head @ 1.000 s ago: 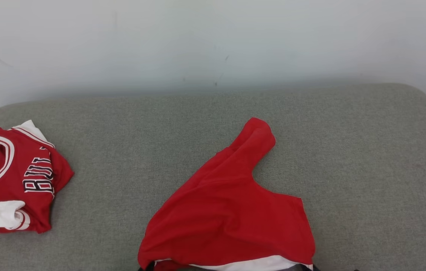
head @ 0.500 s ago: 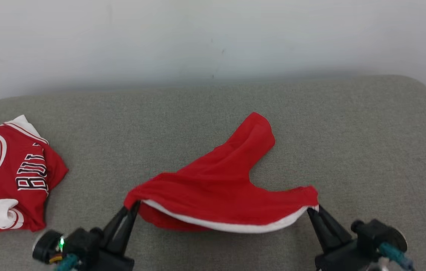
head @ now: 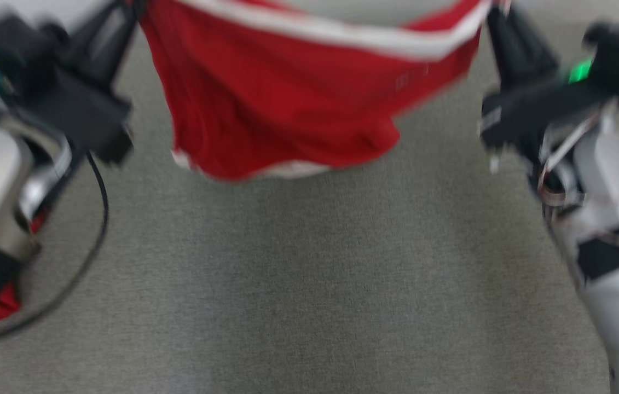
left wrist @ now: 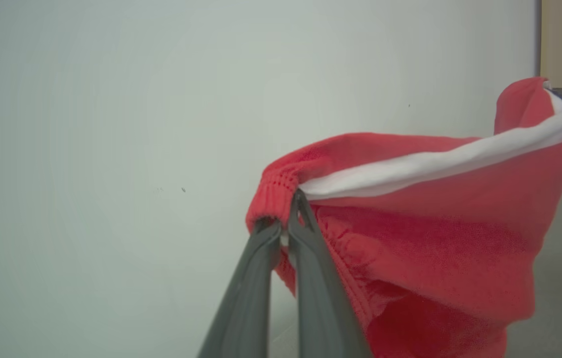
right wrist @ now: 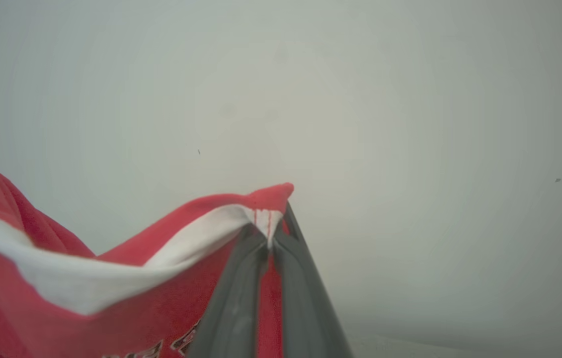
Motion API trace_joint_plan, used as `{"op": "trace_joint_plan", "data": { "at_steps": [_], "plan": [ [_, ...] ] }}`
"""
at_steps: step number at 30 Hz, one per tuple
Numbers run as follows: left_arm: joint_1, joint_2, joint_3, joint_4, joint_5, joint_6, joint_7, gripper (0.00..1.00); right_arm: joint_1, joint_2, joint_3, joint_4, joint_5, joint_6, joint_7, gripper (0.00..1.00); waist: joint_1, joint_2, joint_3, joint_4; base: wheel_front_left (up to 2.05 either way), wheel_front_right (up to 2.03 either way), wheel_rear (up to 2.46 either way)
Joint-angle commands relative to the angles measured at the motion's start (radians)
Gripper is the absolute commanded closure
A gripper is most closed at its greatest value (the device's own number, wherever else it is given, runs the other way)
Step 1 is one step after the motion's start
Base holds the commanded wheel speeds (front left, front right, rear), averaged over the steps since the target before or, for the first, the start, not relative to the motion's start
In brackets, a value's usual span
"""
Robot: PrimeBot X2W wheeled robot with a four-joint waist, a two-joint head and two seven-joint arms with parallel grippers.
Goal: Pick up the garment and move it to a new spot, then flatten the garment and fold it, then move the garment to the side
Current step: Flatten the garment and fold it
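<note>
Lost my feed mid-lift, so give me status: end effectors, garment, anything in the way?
Left end effector shut on garment corner; right end effector shut on the other. It hangs spread between them. Grey surface beneath, head view blurred.

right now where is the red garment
The red garment hangs at the top centre of the head view, stretched by its white-trimmed edge between the left gripper and right gripper, above the grey surface.

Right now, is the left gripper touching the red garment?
Touching. The left wrist view shows the left gripper shut on the red garment, with its ribbed hem corner pinched between the fingers.
</note>
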Motion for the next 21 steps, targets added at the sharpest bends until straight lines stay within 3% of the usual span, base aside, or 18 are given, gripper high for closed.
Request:
{"op": "trace_joint_plan", "data": {
  "at_steps": [1,5,13,21],
  "plan": [
    [-0.026,0.001,-0.011,0.009,-0.010,0.002,0.004,1.00,-0.031,0.012,0.007,0.007,0.002,-0.002,0.003,1.00,-0.0003,-0.0002,0.141,-0.033,0.00,0.00,0.00],
    [-0.263,0.026,-0.081,0.072,-0.083,0.002,0.031,1.00,-0.279,0.030,0.021,0.106,0.045,-0.002,0.049,1.00,-0.0003,-0.0002,0.234,-0.051,0.00,0.00,0.00],
    [-0.647,0.014,-0.170,0.228,-0.187,0.003,0.007,1.00,-0.692,0.057,-0.006,0.311,0.095,-0.002,0.085,1.00,-0.0003,-0.0002,0.361,-0.072,0.00,0.00,0.00],
    [-0.861,-0.005,-0.317,0.335,-0.227,0.002,-0.032,1.00,-0.875,0.073,0.042,0.455,0.091,-0.002,0.039,1.00,-0.0003,-0.0002,0.409,-0.085,0.00,0.00,0.00]
  ]
}}
